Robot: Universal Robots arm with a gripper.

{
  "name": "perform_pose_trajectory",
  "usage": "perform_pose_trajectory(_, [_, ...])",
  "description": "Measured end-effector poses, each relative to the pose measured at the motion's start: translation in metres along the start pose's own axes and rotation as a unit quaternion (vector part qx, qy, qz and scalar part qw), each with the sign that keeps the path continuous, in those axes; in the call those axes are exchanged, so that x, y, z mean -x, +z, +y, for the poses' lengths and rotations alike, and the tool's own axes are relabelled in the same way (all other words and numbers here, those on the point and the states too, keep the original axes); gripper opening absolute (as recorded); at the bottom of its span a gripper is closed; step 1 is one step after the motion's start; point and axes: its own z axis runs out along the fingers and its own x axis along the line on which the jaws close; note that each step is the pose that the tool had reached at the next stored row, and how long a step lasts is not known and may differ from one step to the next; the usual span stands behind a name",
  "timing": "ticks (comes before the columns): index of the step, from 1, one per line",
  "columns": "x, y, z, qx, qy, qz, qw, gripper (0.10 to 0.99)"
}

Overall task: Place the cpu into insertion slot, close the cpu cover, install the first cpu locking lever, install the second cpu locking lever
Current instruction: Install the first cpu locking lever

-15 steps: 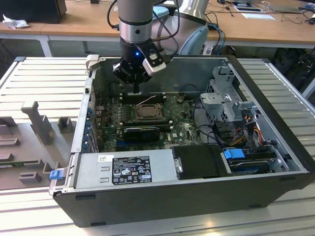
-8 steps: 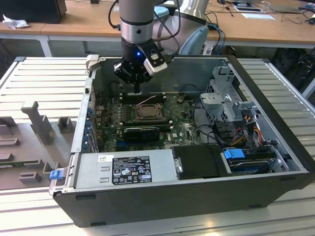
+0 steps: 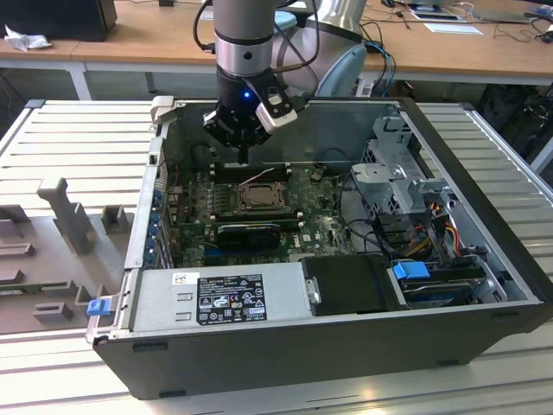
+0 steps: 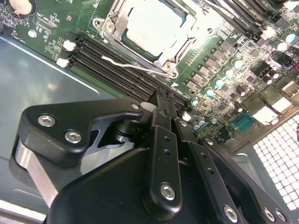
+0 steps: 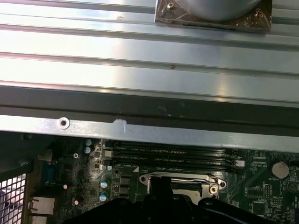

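Observation:
In the exterior view my gripper (image 3: pixel 244 157) hangs inside the open computer case, just behind the insertion slot (image 3: pixel 257 197) and over the black memory slots (image 3: pixel 251 169). Its fingers are shut with nothing between them. In the second wrist view the gripper (image 4: pixel 162 95) points at the memory slots next to the socket. There the pale cpu (image 4: pixel 149 23) lies in the socket with the silvery cpu cover (image 4: pixel 111 18) down around it. A thin wire locking lever (image 4: pixel 133 65) runs along the socket's near side. In the first wrist view the gripper (image 5: pixel 161 185) partly hides the socket (image 5: pixel 187 179).
A long black expansion card (image 3: pixel 249 232) sits in front of the socket. The labelled power supply (image 3: pixel 220 298) fills the case front. A metal drive cage (image 3: pixel 402 181) and loose cables (image 3: pixel 363 216) stand at the exterior view's right. A grey fixture (image 3: pixel 60 220) lies outside at its left.

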Motion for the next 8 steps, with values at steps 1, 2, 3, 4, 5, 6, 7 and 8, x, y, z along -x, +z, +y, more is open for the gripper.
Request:
perform_pose_trajectory(1, [0.0005, 0.0, 0.0, 0.0, 0.0, 0.0, 1.0, 0.106])
perform_pose_trajectory(2, [0.0008, 0.0, 0.0, 0.0, 0.0, 0.0, 1.0, 0.106])
perform_pose_trajectory(3, [0.0016, 0.0, -0.0001, 0.0, 0.0, 0.0, 1.0, 0.106])
perform_pose_trajectory(4, [0.0021, 0.0, -0.0001, 0.0, 0.0, 0.0, 1.0, 0.106])
perform_pose_trajectory(5, [0.0025, 0.0, -0.0002, 0.0, 0.0, 0.0, 1.0, 0.106])
perform_pose_trajectory(6, [0.0031, 0.0, -0.0002, 0.0, 0.0, 0.0, 1.0, 0.106])
perform_pose_trajectory(7, [0.0034, 0.0, -0.0002, 0.0, 0.0, 0.0, 1.0, 0.106])
perform_pose_trajectory(8, [0.0038, 0.0, -0.0003, 0.0, 0.0, 0.0, 1.0, 0.106])
